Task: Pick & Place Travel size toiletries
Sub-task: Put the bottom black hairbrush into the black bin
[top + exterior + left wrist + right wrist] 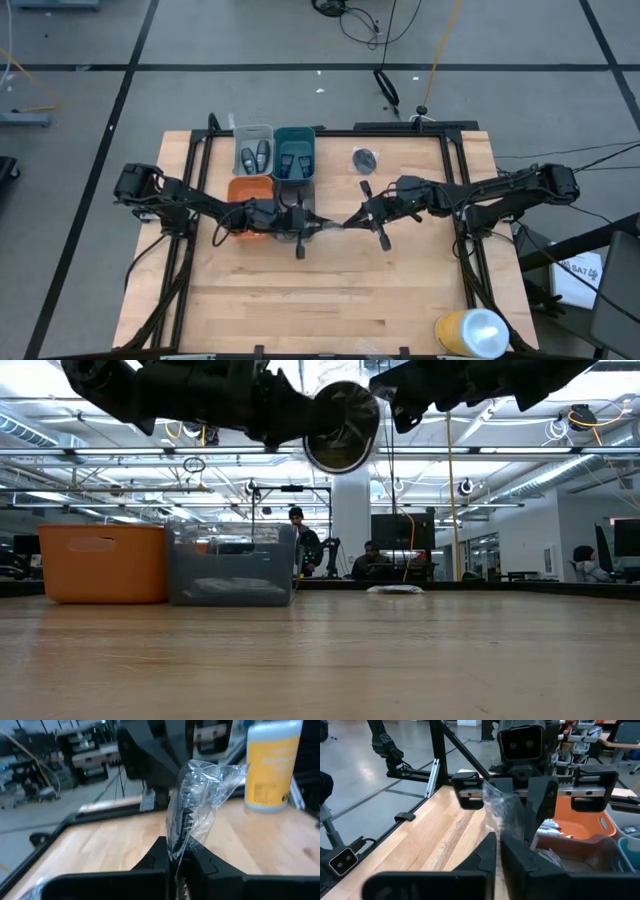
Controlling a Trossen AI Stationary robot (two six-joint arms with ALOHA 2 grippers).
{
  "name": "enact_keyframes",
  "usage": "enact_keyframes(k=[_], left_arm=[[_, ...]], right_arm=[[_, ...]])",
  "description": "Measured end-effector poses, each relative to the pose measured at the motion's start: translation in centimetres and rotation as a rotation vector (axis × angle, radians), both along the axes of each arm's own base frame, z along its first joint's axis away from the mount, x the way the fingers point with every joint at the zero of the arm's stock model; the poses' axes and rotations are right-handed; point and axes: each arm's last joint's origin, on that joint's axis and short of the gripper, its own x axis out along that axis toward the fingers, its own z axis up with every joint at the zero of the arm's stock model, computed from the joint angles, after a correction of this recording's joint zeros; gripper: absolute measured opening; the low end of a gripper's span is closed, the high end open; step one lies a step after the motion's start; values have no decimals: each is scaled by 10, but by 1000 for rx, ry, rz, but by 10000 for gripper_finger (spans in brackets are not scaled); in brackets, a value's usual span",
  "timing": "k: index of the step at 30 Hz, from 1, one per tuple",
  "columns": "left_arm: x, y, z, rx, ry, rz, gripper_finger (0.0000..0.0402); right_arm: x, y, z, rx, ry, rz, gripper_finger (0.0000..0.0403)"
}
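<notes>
- Handover underway mid-counter: left end effector [175, 865] and right end effector [496, 845] both clamped on one clear-wrapped toiletry [192, 805].
- I would release one side only once the other's grip is confirmed.

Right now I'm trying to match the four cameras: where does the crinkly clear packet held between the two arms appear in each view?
High view: clear packet mid-table, between the left pincer and right pincer.
Low view: packet at top centre, between the arms overhead.
Left wrist view: packet stands centre, clamped by that pincer.
Right wrist view: packet centre, above that pincer.
Shared landmark: orange bin.
</notes>
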Motion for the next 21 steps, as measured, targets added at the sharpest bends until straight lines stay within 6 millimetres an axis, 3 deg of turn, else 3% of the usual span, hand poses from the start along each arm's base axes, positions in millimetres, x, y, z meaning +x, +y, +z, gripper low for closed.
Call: enact_keyframes(k=[4,12,21], left_arm=[[-9,2,6,-3,70,28,15],[-43,-2,23,-3,254,205,11],[-69,5,2,-75,533,455,11]], right_arm=[[-2,-1,-2,4,34,-6,53],[-13,-13,-4,-19,145,-198,134],[-15,-21,-11,-132,213,-424,151]])
